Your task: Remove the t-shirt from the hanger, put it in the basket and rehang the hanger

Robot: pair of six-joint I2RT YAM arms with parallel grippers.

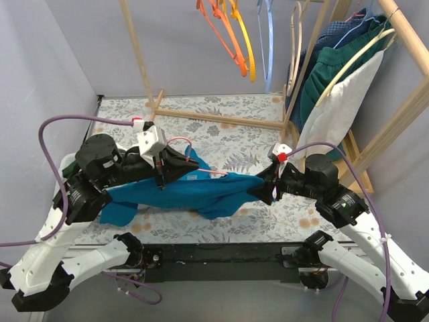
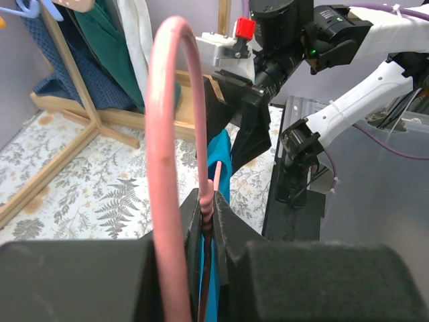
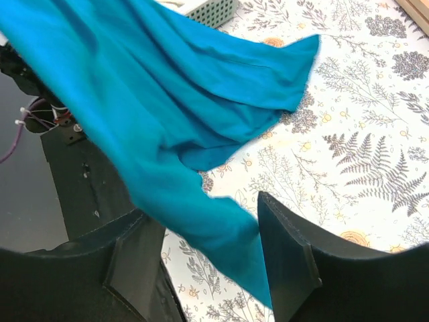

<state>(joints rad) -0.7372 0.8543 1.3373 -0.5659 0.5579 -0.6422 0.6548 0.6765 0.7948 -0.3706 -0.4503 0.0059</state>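
A teal t-shirt (image 1: pixel 194 191) hangs stretched between my two grippers above the floral table, with part of it draped down at the left. My left gripper (image 1: pixel 161 178) is shut on the neck of a pink hanger (image 1: pixel 209 173), whose hook curves up in the left wrist view (image 2: pixel 171 134), where teal cloth also shows behind the gripper (image 2: pixel 208 201). My right gripper (image 1: pixel 260 188) is at the shirt's right end. In the right wrist view its jaws (image 3: pixel 201 218) stand apart, with a fold of the shirt (image 3: pixel 154 100) lying loosely between them.
A wooden clothes rack (image 1: pixel 144 74) stands at the back with orange hangers (image 1: pixel 228 33). A second rack (image 1: pixel 395 114) at the right holds green, blue and white garments (image 1: pixel 335 94). The floral tablecloth (image 1: pixel 228 141) covers the table.
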